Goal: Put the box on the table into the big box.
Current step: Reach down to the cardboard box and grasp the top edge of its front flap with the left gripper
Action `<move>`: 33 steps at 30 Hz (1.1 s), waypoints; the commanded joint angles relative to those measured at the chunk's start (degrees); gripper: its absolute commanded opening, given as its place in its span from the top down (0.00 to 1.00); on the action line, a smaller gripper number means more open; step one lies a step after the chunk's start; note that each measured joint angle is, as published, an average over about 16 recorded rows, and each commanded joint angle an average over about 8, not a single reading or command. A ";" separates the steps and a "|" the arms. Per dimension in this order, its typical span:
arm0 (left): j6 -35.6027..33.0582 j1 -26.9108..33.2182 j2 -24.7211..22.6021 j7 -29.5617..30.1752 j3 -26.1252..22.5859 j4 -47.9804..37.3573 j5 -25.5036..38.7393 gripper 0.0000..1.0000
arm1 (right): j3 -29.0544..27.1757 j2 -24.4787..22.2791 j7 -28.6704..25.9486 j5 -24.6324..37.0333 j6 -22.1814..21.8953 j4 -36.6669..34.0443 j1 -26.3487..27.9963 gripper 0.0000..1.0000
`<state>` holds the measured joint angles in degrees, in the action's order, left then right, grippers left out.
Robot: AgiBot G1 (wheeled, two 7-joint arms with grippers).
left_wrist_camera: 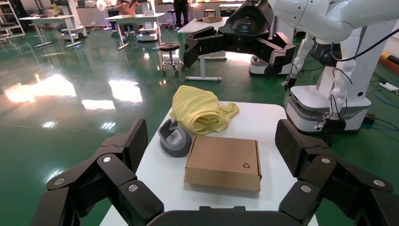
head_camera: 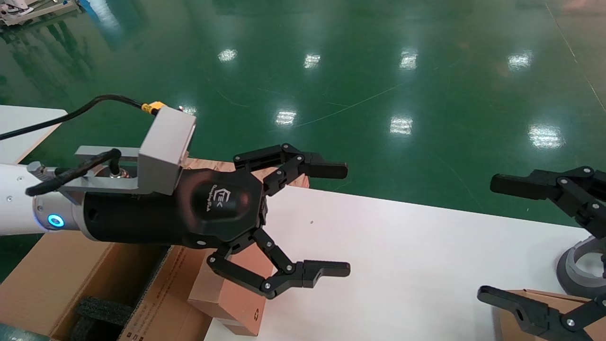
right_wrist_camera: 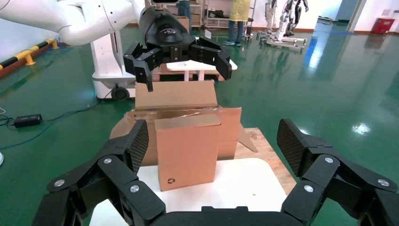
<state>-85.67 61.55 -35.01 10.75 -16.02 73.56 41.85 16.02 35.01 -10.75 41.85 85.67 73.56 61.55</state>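
Observation:
A small brown box (head_camera: 232,298) with a recycling mark stands on edge at the left end of the white table (head_camera: 402,246), against the big box (head_camera: 52,279) with black foam (head_camera: 102,310) inside. The right wrist view shows this box (right_wrist_camera: 187,150) upright before the carton (right_wrist_camera: 188,101). My left gripper (head_camera: 345,219) hovers open and empty above it. A second small box (left_wrist_camera: 223,160) lies flat at the table's right end, partly visible in the head view (head_camera: 544,298). My right gripper (head_camera: 487,239) hangs open and empty above that one.
A grey ring-shaped part (left_wrist_camera: 174,139) and a yellow cloth (left_wrist_camera: 200,110) lie beyond the flat box at the right end. A reddish wooden board (right_wrist_camera: 263,150) lies beside the carton. Green floor surrounds the table.

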 commanded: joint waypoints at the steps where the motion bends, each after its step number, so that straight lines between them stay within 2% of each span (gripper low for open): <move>1: 0.00 0.00 0.00 0.00 0.00 0.00 0.00 0.00 | 0.00 0.00 0.00 0.00 0.00 0.00 0.00 0.00; 33: -0.02 0.01 -0.01 0.00 0.00 0.02 0.01 0.00 | 0.00 0.01 0.00 0.01 0.02 0.02 0.01 0.00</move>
<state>-85.69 61.56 -35.02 10.75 -16.02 73.58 41.86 16.02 35.02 -10.75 41.86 85.69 73.58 61.56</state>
